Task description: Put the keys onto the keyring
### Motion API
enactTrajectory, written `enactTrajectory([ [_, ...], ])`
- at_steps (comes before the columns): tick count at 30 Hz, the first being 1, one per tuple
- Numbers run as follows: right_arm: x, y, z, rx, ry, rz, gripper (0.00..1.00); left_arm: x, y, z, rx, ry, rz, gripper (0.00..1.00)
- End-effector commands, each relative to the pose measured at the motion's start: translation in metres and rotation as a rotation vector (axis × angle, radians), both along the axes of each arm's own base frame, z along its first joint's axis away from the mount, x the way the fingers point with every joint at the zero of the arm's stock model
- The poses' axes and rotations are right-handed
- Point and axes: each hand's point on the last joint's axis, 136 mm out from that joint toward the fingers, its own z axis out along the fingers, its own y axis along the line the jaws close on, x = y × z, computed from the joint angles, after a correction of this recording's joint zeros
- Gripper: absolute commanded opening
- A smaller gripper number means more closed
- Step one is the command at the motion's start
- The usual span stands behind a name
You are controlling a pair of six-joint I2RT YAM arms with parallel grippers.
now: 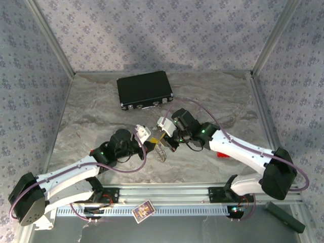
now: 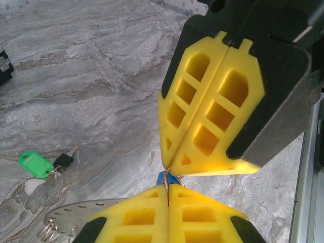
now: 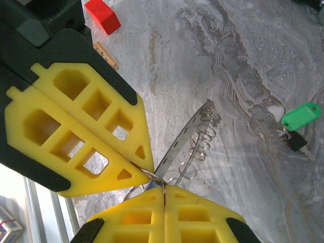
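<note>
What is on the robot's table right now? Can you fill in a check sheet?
Surface: grey marbled tabletop.
Job's things: silvery metal keyring at the gripper tips; blue plastic key head peeks between them; black-headed key with a green plastic tag lies apart on the tabletop.
Clutter: black rectangular case, red block, picture card.
Grippers: left gripper and right gripper both shut, tip to tip.
Cables: purple cables loop loosely, none seen snagged.
Surroundings: patterned fabric walls.

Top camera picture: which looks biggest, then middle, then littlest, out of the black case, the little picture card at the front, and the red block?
1. black case, clearly biggest.
2. card, though it sits nearer the camera.
3. red block, smallest as seen, but partly hidden, so its rank below the card is unsure.
</note>
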Motion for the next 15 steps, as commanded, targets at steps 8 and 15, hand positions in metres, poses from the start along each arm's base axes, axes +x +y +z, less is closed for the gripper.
enactTrajectory([
  [8, 0.017, -0.003, 0.008, 0.005, 0.048, -0.097, 0.0, -0.011, -0.008, 0.008, -0.032, -0.053, -0.083, 0.0],
  [15, 0.027, -0.018, -0.025, 0.043, 0.293, -0.205, 0.0, -0.011, -0.007, 0.004, -0.055, -0.134, -0.085, 0.0],
])
